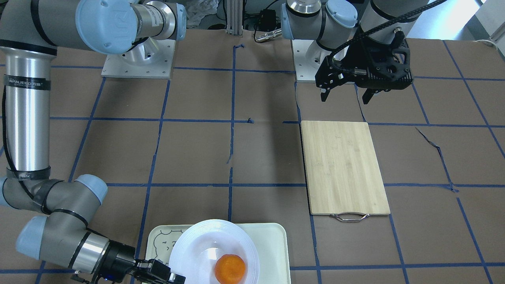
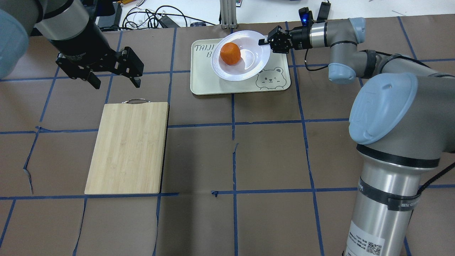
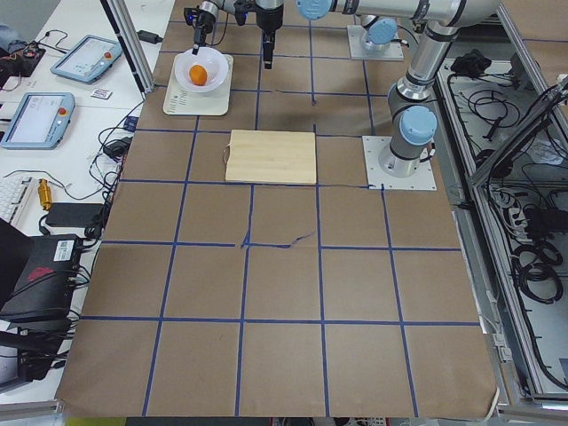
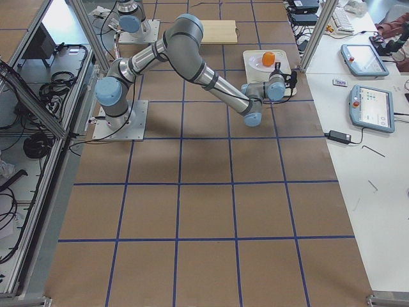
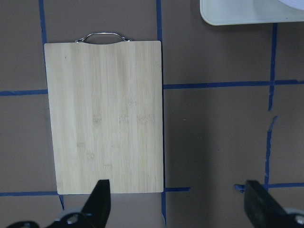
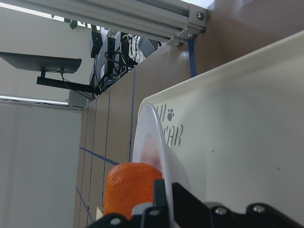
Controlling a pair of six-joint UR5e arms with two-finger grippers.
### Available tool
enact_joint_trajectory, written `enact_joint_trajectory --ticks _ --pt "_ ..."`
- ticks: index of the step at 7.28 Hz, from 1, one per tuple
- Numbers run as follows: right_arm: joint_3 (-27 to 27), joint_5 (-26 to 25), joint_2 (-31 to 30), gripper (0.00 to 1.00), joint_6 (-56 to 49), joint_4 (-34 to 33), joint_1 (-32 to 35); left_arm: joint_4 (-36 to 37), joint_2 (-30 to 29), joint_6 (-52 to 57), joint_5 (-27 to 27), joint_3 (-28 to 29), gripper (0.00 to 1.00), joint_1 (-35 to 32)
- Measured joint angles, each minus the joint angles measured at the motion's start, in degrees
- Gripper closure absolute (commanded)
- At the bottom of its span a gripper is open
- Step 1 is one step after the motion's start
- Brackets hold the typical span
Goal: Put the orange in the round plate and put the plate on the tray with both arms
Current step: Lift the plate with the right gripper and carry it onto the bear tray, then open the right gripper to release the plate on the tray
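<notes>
Far bench (image 2: 270, 156) edge: plate (image 2: 249, 71) with orange (image 2: 230, 53) on tray (image 2: 206, 83), right claw (image 2: 265, 41) on rim.
Bamboo board (image 2: 128, 147) flat, near left. Beyond, left claw (image 2: 116, 84) hangs spread wide, empty. Farther: dimpled orange in glossy white plate on matte cream tray; right claw pinches the thin rim, probably steadying the set-down.

Bamboo cutting board (image 2: 127, 147) with metal handle (image 5: 102, 33), blue-taped brown table (image 2: 270, 156)
</notes>
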Motion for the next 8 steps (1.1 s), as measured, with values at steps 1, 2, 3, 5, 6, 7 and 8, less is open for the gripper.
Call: enact_joint_trajectory --ticks 1,2,3,5,6,7,8 --pt "-0.6 -0.1 0.9 1.0 0.0 0.0 0.4 0.0 0.0 0.0 0.0 0.0 0.0 0.0" --pt "-1.3 -0.4 1.6 0.45 0.0 0.0 0.7 0.0 0.0 0.0 0.0 0.0 0.0 0.0" --pt "-1.7 -0.8 2.2 0.15 -0.1 0.0 0.8 0.0 0.0 0.0 0.1 0.0 0.0 0.0" --pt "-2.3 -3.7 2.4 0.0 -0.4 0.0 0.8 0.0 0.0 0.0 0.1 0.0 0.0 0.0" --pt "-3.1 -5.9 2.1 0.0 -0.6 0.0 0.8 0.0 0.0 -0.1 0.1 0.0 0.0 0.0" --pt "-4.1 -8.7 1.3 0.0 -0.5 0.0 0.8 0.0 0.0 -0.1 0.1 0.0 0.0 0.0" --pt "-4.9 -12.5 -0.6 0.0 -0.1 1.2 0.8 0.0 0.0 -0.1 0.1 0.0 0.0 0.0"
